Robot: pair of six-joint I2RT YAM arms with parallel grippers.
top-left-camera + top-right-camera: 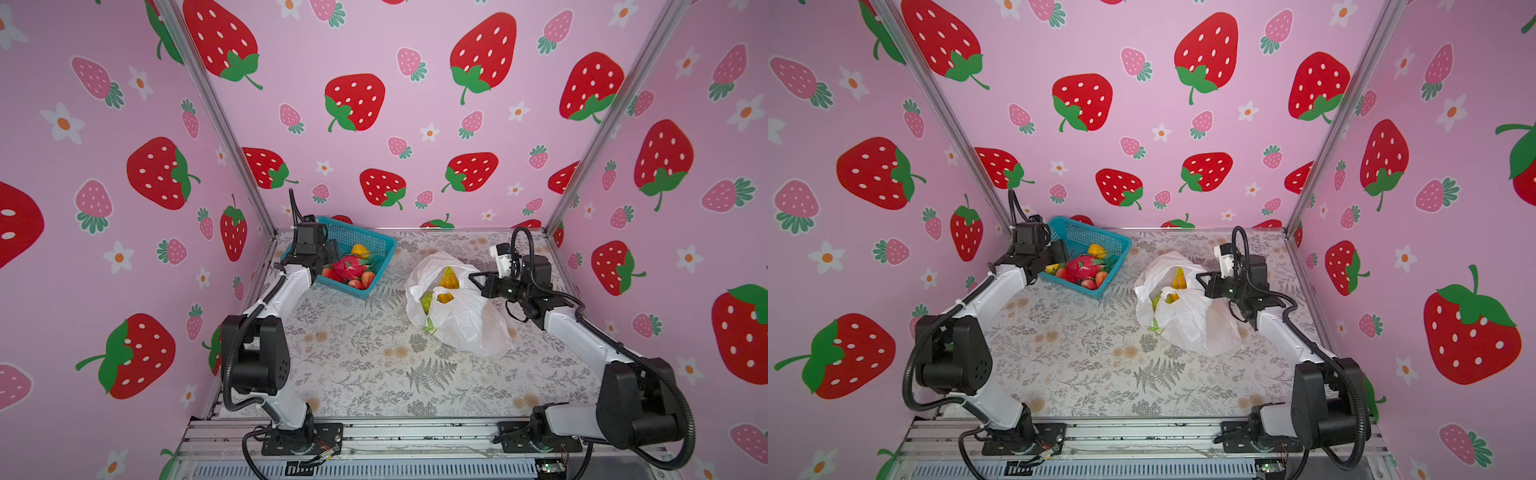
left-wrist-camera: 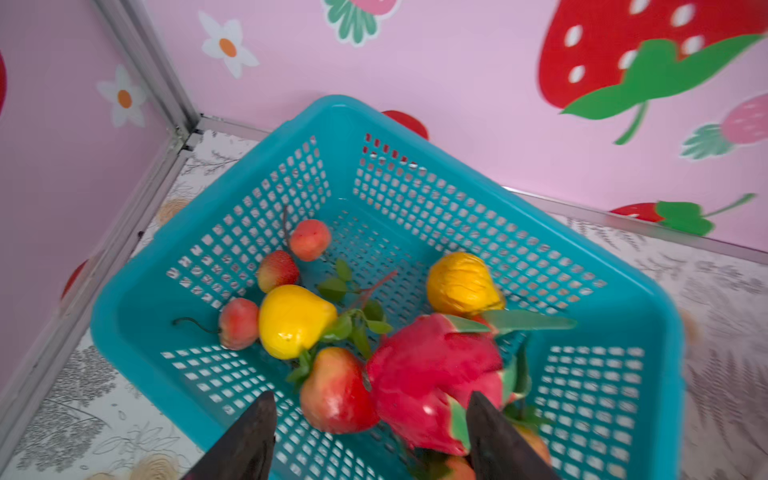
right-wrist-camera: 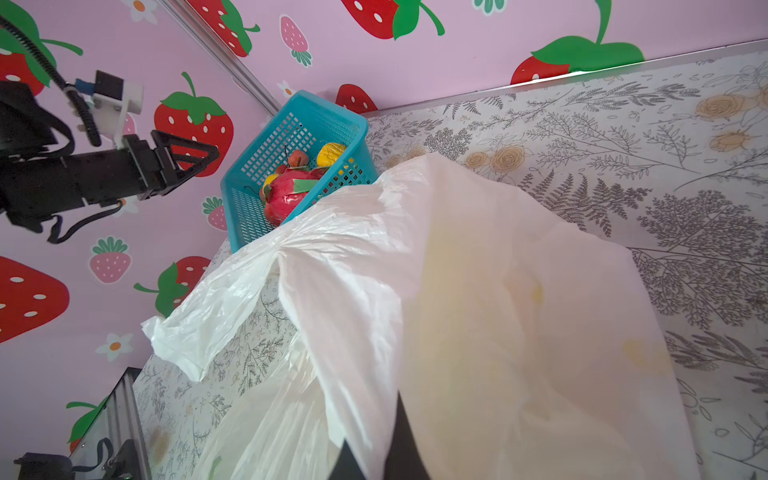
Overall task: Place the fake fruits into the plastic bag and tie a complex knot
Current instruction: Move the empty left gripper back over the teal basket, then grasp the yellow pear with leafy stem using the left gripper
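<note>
Over basket: left gripper (image 2: 370,436) hovering, jaws apart, nothing held
At bag: right gripper (image 3: 374,449) pinching plastic bag (image 1: 457,316) rim, holding the mouth up
Bagged: banana bunch (image 1: 449,277) and green fruit sitting inside
Remaining: dragon fruit (image 2: 432,374), red fruits, yellow ones waiting in teal basket (image 2: 415,137)
Knot: not yet tied

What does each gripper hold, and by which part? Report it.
Right gripper: shut on the plastic bag, pinching its upper edge by the mouth. Left gripper: open over the basket, holding nothing.
</note>
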